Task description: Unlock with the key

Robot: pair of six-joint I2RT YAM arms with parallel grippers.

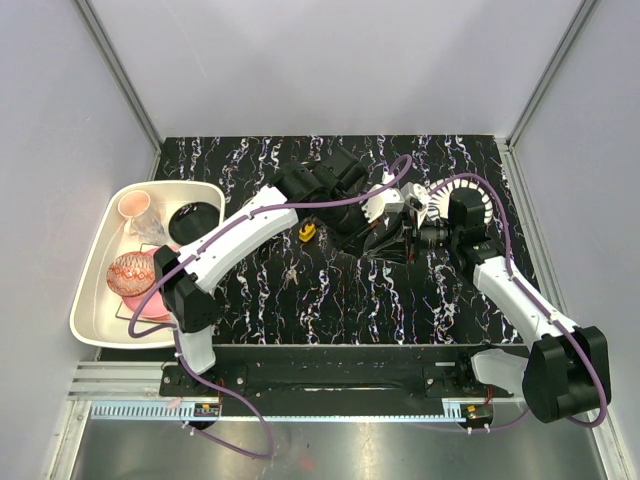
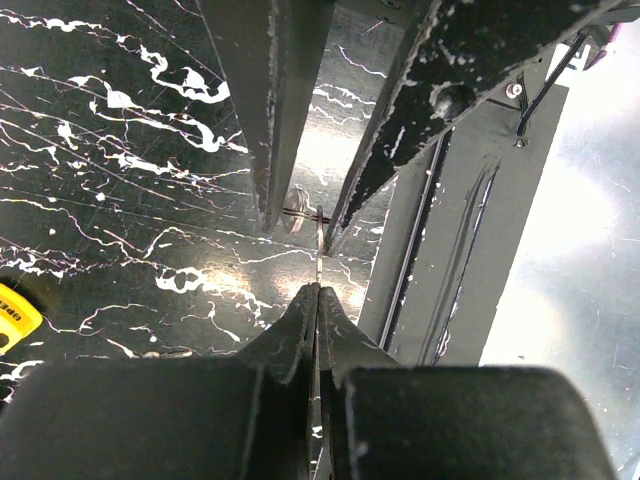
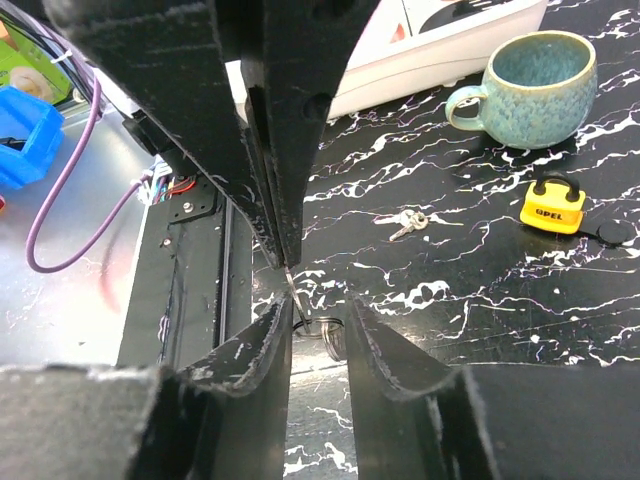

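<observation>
My left gripper [image 2: 318,292] is shut on a thin metal key [image 2: 318,258], seen edge-on, with its key ring [image 2: 295,211] hanging beyond the tips. In the right wrist view the key [image 3: 292,284] sticks down from the left fingers [image 3: 285,150], and the ring [image 3: 326,326] dangles between my right gripper's [image 3: 316,312] open jaws, touching neither. The two grippers meet tip to tip above mid-table, the left gripper [image 1: 385,228] facing the right gripper [image 1: 418,236]. The yellow padlock [image 1: 308,233] lies on the black marbled table, apart from both; it also shows in the right wrist view [image 3: 553,205].
A second small key [image 3: 408,222] lies loose on the table near the padlock. A blue-green mug [image 3: 535,88] stands behind it. A white tray [image 1: 95,300] with dishes sits at the left edge. The arms' base rail [image 1: 330,385] runs along the near edge.
</observation>
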